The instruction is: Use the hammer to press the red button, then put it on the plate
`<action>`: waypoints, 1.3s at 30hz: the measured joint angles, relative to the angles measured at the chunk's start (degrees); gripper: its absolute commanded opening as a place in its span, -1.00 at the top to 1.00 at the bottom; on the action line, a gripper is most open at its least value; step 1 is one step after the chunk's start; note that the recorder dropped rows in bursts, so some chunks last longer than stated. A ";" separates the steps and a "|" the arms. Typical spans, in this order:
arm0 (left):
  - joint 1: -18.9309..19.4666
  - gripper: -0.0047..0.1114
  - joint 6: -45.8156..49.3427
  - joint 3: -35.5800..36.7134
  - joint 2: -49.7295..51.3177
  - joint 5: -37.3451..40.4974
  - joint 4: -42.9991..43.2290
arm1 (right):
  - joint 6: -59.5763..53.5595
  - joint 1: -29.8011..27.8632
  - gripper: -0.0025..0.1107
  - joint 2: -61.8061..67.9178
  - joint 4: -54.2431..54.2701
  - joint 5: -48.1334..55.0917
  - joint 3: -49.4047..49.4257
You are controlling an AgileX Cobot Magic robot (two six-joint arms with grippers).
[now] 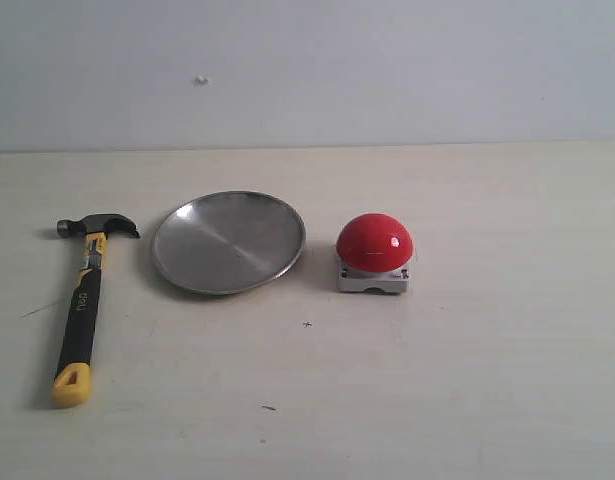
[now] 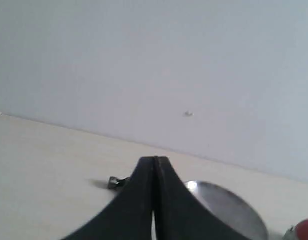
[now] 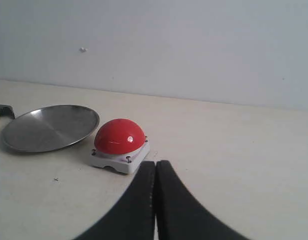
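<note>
The hammer (image 1: 82, 305) lies flat on the table at the left, dark head toward the wall, yellow end toward the front. Right of it sits the silver plate (image 1: 229, 241), with nothing in it. The red button (image 1: 374, 251) on its grey base stands right of the plate. No gripper shows in the exterior view. My left gripper (image 2: 155, 162) is shut and holds nothing; past it the hammer head (image 2: 114, 182) and the plate (image 2: 229, 207) show. My right gripper (image 3: 156, 165) is shut and holds nothing, a short way from the button (image 3: 119, 142); the plate (image 3: 48, 127) lies beyond.
A pale wooden table (image 1: 487, 380) carries everything, and a plain light wall (image 1: 387, 70) rises behind its far edge. A few small dark specks mark the tabletop in front of the plate.
</note>
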 measured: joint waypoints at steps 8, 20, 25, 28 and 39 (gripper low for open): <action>0.00 0.92 -7.82 0.00 0.00 -10.32 -7.26 | 0.00 0.00 0.96 0.00 0.00 0.00 0.00; 0.00 0.92 -14.38 -14.87 17.75 -19.84 -1.71 | 0.00 0.00 0.96 0.00 0.00 0.00 0.00; 0.00 0.92 -11.70 -29.43 40.59 -9.22 2.41 | 0.00 0.00 0.96 0.00 0.00 0.00 0.00; 0.00 0.92 -9.56 -38.75 55.59 1.39 2.65 | 0.00 0.00 0.96 0.00 0.00 0.00 0.00; -6.00 0.92 -0.61 -68.19 98.22 31.54 5.36 | 0.00 0.00 0.96 0.00 0.00 0.00 0.00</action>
